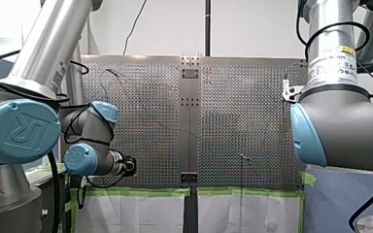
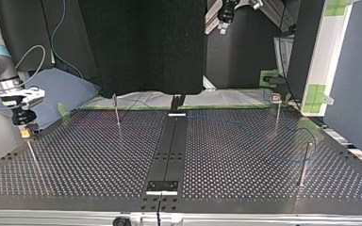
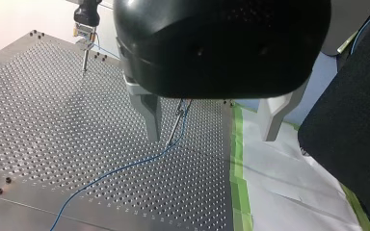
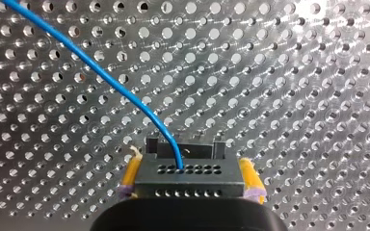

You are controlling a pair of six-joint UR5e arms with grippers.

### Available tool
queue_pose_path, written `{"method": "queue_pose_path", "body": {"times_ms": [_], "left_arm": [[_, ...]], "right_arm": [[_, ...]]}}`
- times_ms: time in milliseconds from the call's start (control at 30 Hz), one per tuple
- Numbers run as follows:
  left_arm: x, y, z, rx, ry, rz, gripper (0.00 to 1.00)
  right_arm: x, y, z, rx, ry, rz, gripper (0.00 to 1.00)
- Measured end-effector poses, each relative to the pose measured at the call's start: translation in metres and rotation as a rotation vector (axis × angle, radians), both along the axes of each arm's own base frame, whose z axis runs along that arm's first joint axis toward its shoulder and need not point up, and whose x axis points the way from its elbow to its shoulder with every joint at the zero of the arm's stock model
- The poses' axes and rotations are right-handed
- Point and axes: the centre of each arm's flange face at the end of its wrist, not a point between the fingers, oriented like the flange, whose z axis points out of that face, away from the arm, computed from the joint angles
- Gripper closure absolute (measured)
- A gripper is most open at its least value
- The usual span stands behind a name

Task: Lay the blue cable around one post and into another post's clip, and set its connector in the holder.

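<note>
In the right wrist view my right gripper [image 4: 188, 180] is shut on a black connector [image 4: 187, 174], its yellow pads [image 4: 131, 175] pressing on both sides. The blue cable [image 4: 101, 72] rises out of the connector's top and arcs away over the perforated plate. The top view shows this gripper [image 2: 24, 128] at the left, just above a thin post [image 2: 32, 153]. My left gripper [image 3: 212, 126] stands open, its metal fingers [image 3: 150, 114] empty and well away from another post [image 3: 175, 126] near the plate's edge. The cable [image 3: 125, 167] runs past that post across the plate.
More thin posts stand on the plate in the top view: one at back left [image 2: 117, 112], one at back right [image 2: 277, 115] and a thicker one at right [image 2: 304, 164]. Green tape [image 3: 236, 159] and white paper [image 3: 289, 192] border the plate's edge.
</note>
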Motion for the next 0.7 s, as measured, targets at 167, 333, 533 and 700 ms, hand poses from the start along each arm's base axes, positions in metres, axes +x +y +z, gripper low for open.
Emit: {"method": "queue_pose_path", "body": {"times_ms": [167,333,533,700], "left_arm": [[0.002,-0.001,0.0,0.001,0.001,0.0,0.0],[0.004,-0.003,0.001,0.001,0.002,0.001,0.0],[0.005,-0.003,0.001,0.001,0.002,0.001,0.0],[0.005,-0.003,0.001,0.001,0.002,0.0,0.0]], "right_arm": [[0.0,-0.002,-0.004,-0.005,0.0,-0.001,1.0],[0.002,-0.006,-0.012,-0.007,-0.003,0.0,1.0],[0.003,-0.008,-0.014,-0.014,-0.013,-0.002,1.0],[0.004,-0.009,-0.013,-0.015,-0.021,-0.013,1.0]]}}
